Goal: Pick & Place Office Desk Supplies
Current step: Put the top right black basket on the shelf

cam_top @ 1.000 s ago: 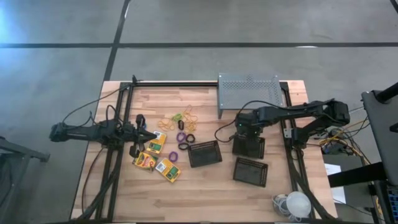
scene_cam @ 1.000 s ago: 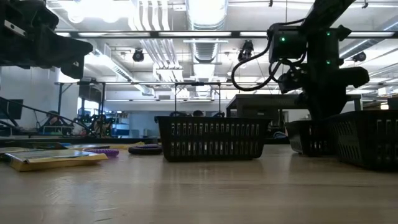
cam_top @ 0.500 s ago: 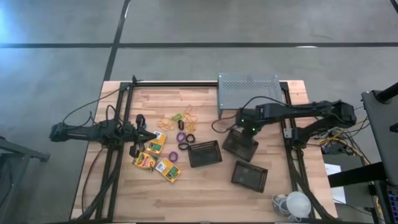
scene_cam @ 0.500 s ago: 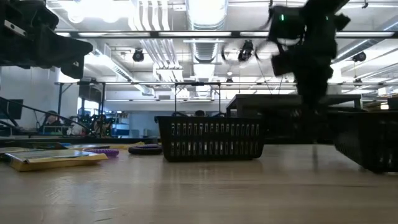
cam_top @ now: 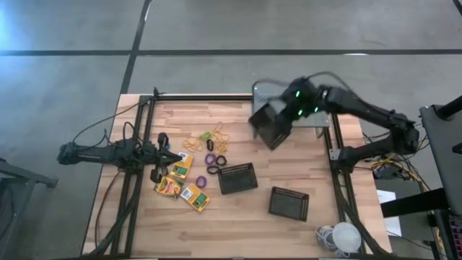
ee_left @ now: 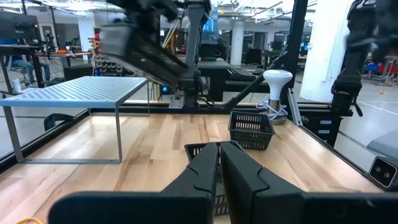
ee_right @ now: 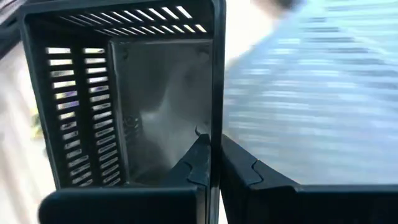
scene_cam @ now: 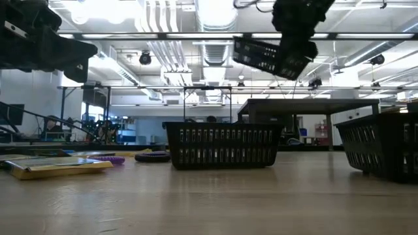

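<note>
1. Here the right gripper (ee_right: 211, 163) is clamped on one wall of a black mesh bin (cam_top: 271, 124) and holds it in the air, tilted, near the front edge of the grey perforated stand (cam_top: 307, 95) at the far side of the table (cam_top: 238, 231).
2. Seen from table height, the lifted bin (scene_cam: 269, 57) hangs high above the wood, slanted, with nothing under it.
3. Two more mesh bins sit on the table: one near the middle (cam_top: 237, 178), one nearer the front right (cam_top: 289, 203).
4. The loose supplies lie well apart from the carried bin, on the left half: crayon boxes (cam_top: 180, 182), rubber bands (cam_top: 211, 137) and small rings (cam_top: 214, 160).
5. The left gripper (ee_left: 221, 158) waits well above the table's left side by the crayon boxes, its fingers pressed together on nothing.
6. Risk, as I judge it: the hold is on a single thin wall, so the tilted bin could twist or slip free during a fast swing.
7. It could also catch the stand's edge, being so close to it.
8. Setting it down tilted might tip it or knock the middle bin.
</note>
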Motion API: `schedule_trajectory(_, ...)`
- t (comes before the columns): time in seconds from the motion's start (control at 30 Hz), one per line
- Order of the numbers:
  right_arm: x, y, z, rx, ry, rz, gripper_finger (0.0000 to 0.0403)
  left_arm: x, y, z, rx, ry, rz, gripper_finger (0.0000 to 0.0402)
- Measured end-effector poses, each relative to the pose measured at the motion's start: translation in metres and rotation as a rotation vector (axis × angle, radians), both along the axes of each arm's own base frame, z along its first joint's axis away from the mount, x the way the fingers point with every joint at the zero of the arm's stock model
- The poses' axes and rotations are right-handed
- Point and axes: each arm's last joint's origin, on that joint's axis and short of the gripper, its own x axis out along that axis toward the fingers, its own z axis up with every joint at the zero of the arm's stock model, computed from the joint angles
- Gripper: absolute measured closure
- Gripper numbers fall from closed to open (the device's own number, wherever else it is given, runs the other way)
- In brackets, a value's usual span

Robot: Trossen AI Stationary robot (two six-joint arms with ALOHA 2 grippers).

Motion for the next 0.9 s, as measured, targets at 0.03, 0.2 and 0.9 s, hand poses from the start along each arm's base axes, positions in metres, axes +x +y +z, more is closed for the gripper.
schedule_trajectory(0.03, -0.008, -0.009, 0.004, 0.003, 0.018, -0.042, 0.039, 0.0, 0.0, 0.0, 0.0, 0.0, 0.0, 0.0374)
schedule_trajectory(0.2, -0.061, -0.049, 0.011, 0.06, 0.142, -0.267, 0.039, 0.0, 0.0, 0.0, 0.0, 0.0, 0.0, 0.0374)
schedule_trajectory(0.9, -0.093, -0.089, -0.01, 0.143, 0.318, -0.508, 0.039, 0.0, 0.0, 0.0, 0.0, -0.001, 0.0, 0.0374)
